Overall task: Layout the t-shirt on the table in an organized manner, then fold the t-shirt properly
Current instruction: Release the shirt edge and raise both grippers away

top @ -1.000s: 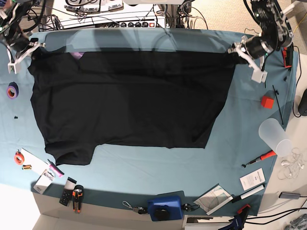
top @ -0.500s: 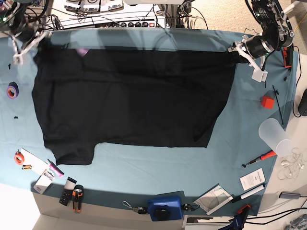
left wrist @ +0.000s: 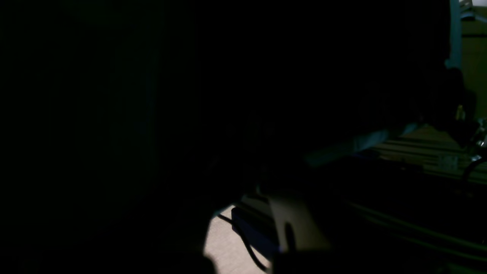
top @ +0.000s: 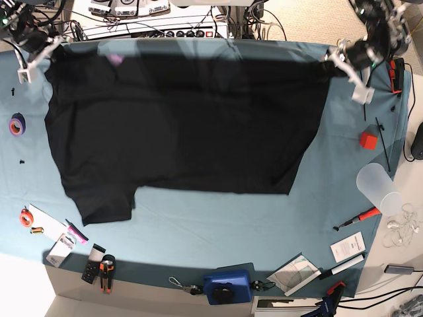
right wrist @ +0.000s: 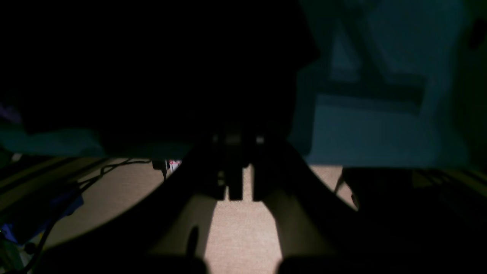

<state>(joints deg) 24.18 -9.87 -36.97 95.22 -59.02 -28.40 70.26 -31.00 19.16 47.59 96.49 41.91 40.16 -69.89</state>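
Note:
The black t-shirt (top: 185, 125) lies spread with its plain side up on the teal table (top: 218, 218), one sleeve pointing to the near left. A small purple patch shows at its far edge. My left gripper (top: 337, 58) is shut on the shirt's far right corner. My right gripper (top: 43, 47) is shut on the far left corner, and the far edge is stretched between the two. Both wrist views are very dark. In the right wrist view, black t-shirt cloth (right wrist: 152, 68) hangs above the closed fingers beside the teal table (right wrist: 380, 125).
On the left edge are a purple tape roll (top: 17, 124) and an orange tape roll (top: 26, 217). A red cube (top: 368, 140), a translucent cup (top: 379, 188) and a screwdriver (top: 357, 218) sit on the right. Pliers (top: 106, 269) and a blue device (top: 227, 286) lie along the near edge.
Both grippers have moved toward the table's far edge, dragging the shirt with them. Its far edge now lies closer to that edge and the cloth looks flatter.

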